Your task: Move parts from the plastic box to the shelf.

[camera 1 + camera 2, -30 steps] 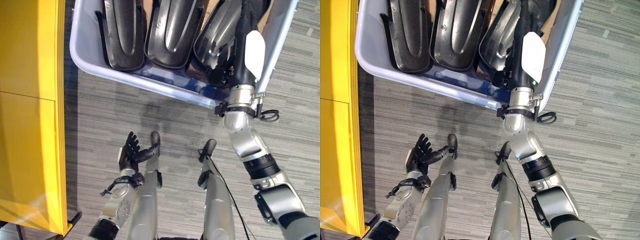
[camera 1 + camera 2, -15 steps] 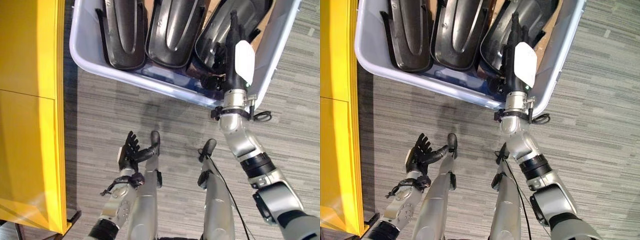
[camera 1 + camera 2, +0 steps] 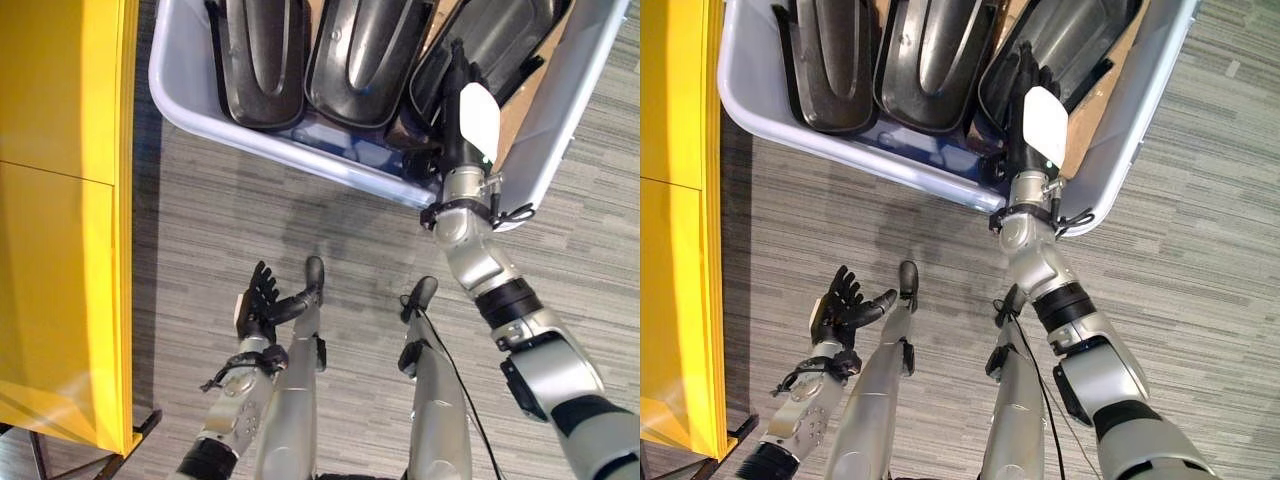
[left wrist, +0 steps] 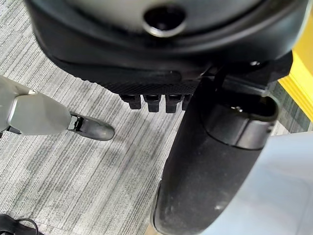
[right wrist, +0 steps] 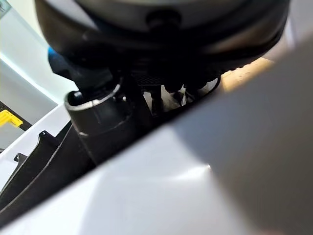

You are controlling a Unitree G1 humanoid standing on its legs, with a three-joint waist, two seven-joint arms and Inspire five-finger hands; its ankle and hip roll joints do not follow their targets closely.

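- The tall yellow shelf unit stands along the left side, close beside the box; none of the parts is on it, so the task looks to be at its start.
- The left hand hangs low over the grey striped carpet floor, its fingers spread and relaxed, holding nothing. It sits where it did a second ago, idle.
- The pale lavender plastic box lies on the floor ahead and holds three glossy black moulded plastic parts standing side by side: the left part, the middle part and the right part.
- The right hand is inside the box at the right part, its dark fingers pointing up along that part's near edge, with the white cover on its back.
- What has changed: a second ago the right hand was higher over the box; it has since come down to the right part. The whole view has also shifted a little, so the camera moved too.
- From this I judge the reach is nearly done and the grasp is next. The right wrist view is too close and dark to show whether the fingers curl round the part, so I cannot tell if it has hold.
- Brown cardboard lies in the box beneath the parts.
- No readable writing or labels on any of these.
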